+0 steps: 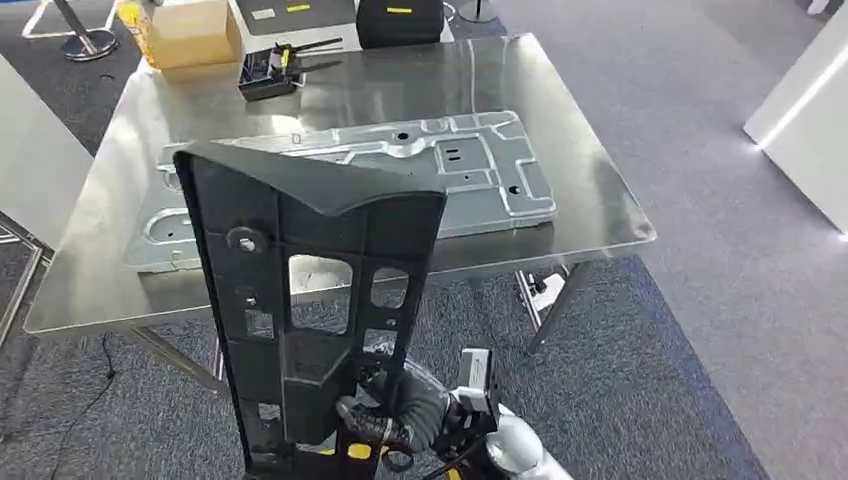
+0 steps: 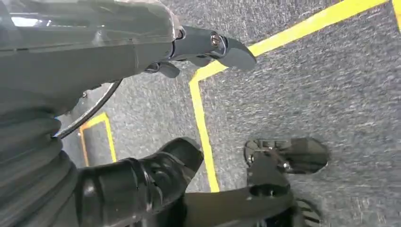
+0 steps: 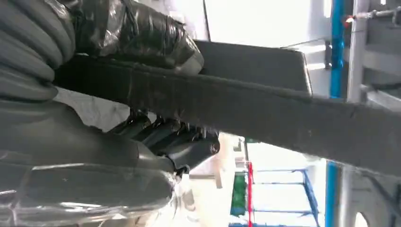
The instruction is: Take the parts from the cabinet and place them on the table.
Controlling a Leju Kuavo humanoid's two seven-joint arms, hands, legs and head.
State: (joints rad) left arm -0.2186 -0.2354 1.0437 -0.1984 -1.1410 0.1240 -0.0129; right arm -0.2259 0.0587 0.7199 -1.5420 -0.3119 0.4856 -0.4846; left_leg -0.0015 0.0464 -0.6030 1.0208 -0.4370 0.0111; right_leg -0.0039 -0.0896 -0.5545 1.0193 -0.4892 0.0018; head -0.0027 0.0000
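Right hand (image 1: 395,410) is gripping the black plastic panel (image 1: 300,300) near its lower end, holding it upright and slightly tilted in front of the bench (image 1: 100,270). The panel's top edge is overlapping the near side of the bench in the head view; it is in the air, not resting on the bench. Cutouts in the panel are showing the bench edge and carpet through them.

Right wrist view is giving the grasp close up: thumb (image 3: 142,38) is pressing on one face of the panel (image 3: 283,113), dark fingers (image 3: 175,142) are wrapping the opposite face, so the panel edge is clamped between them. Blue framing (image 3: 336,47) is showing behind it.

A silver stamped metal sheet (image 1: 420,170) is lying flat on the bench, beyond the panel. At the far left end of the bench a cardboard box (image 1: 190,35) and a small black tool tray (image 1: 270,75) are sitting near each other.

Left wrist view is showing the left hand (image 2: 142,94) hanging over grey carpet with yellow floor tape (image 2: 203,123); thumb and fingers (image 2: 222,47) are spread apart, holding nothing.
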